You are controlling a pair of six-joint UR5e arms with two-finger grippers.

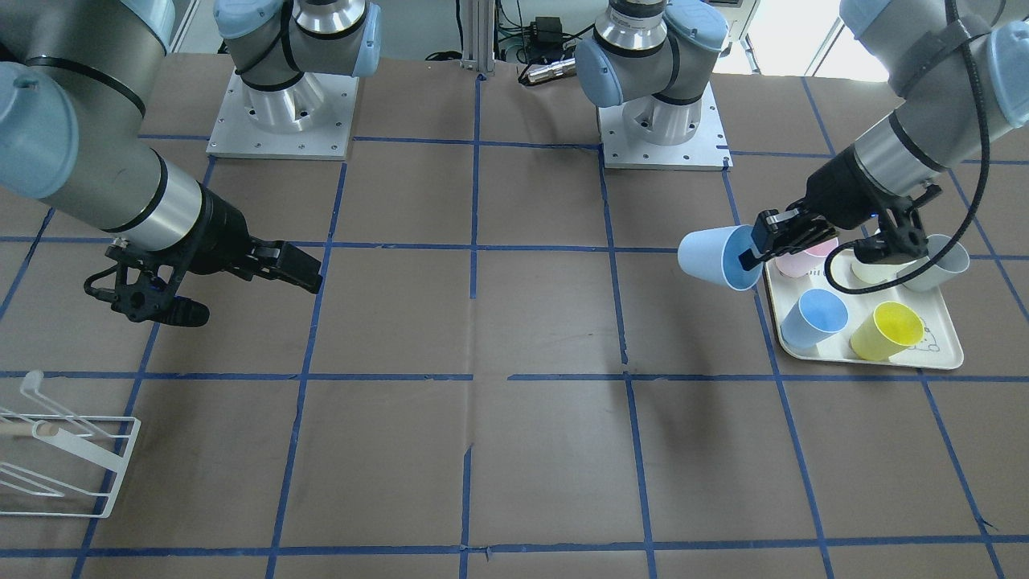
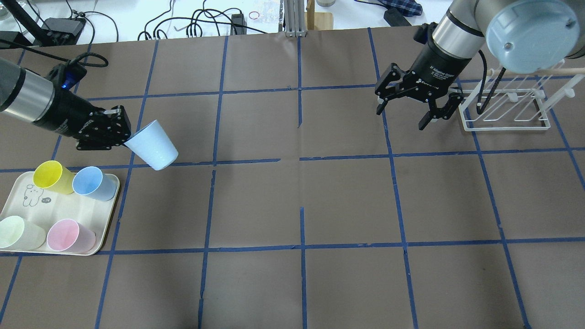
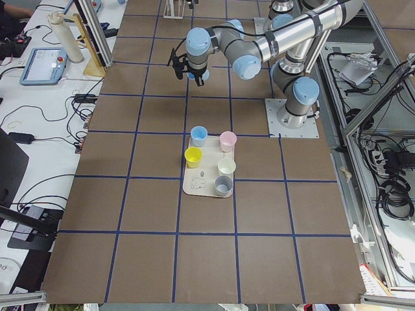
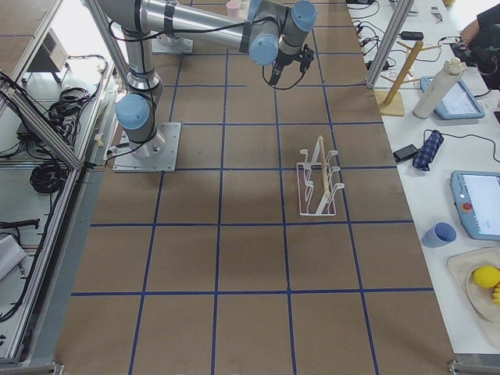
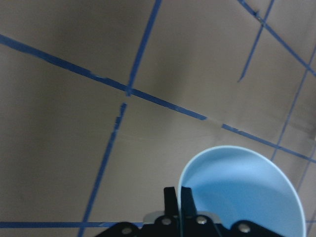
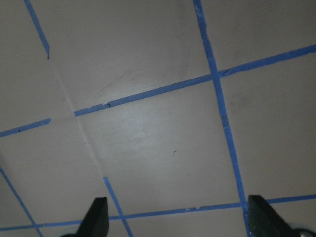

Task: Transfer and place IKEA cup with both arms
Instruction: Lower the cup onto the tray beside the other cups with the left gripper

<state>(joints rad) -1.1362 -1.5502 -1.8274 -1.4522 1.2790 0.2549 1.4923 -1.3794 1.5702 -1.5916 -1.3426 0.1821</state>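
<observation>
Transfer stage: holding IKEA cup [image 2: 152, 145] by rim in left gripper [image 2: 124, 137], tipped sideways, aloft near left edge of table [image 2: 301, 196], beside tray [image 2: 109, 225]. Poised with right gripper [image 2: 401, 118] spread wide, empty, near right edge. Next, likely: carry further out past tray, let go.

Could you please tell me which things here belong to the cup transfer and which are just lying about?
In the job: IKEA cup, left gripper shut on it, right gripper open.
Lying about: tray, yellow cup, deeper blue cup, pink cup, pale green cup, white rack.
</observation>
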